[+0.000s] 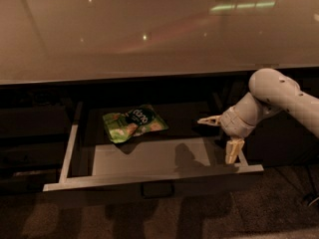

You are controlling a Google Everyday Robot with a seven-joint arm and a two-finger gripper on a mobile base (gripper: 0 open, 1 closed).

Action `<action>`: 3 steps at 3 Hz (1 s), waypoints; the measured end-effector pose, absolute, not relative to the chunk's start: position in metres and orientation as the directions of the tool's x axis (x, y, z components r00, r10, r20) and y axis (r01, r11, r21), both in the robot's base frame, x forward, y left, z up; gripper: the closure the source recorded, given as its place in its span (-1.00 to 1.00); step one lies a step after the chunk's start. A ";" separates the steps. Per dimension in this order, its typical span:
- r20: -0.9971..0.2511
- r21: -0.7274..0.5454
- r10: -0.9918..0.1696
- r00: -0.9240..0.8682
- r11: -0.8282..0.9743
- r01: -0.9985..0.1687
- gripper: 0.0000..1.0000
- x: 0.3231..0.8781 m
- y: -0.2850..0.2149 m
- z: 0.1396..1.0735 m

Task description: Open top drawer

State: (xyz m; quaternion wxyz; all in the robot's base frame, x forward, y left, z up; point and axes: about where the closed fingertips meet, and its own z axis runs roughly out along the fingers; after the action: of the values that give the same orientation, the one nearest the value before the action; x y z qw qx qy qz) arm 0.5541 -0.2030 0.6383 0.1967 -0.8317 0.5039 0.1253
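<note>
Camera view: top drawer (149, 177), pulled out beneath the counter (149, 34). Green snack bag (133, 123) at its back left. Gripper (221, 136) over the drawer's right rim, fingers spread, holding nothing.

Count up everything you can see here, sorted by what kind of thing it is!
Drawer: 1, the top drawer, pulled open.
Snack bag: 1, green, lying inside the drawer.
Gripper: 1, open, at the drawer's right side.
Counter: 1.
Total: 4.
</note>
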 end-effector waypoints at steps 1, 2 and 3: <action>-0.406 -0.200 -0.787 0.464 -0.419 -0.886 -1.00 0.549 -0.204 0.638; -0.405 -0.200 -0.786 0.467 -0.422 -0.884 -1.00 0.545 -0.204 0.639; -0.306 -0.320 -0.757 0.578 -0.490 -0.811 -1.00 0.526 -0.204 0.662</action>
State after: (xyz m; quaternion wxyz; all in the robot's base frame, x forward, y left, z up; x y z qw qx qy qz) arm 0.5262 -0.2040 0.6625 0.2188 -0.8609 0.4551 0.0619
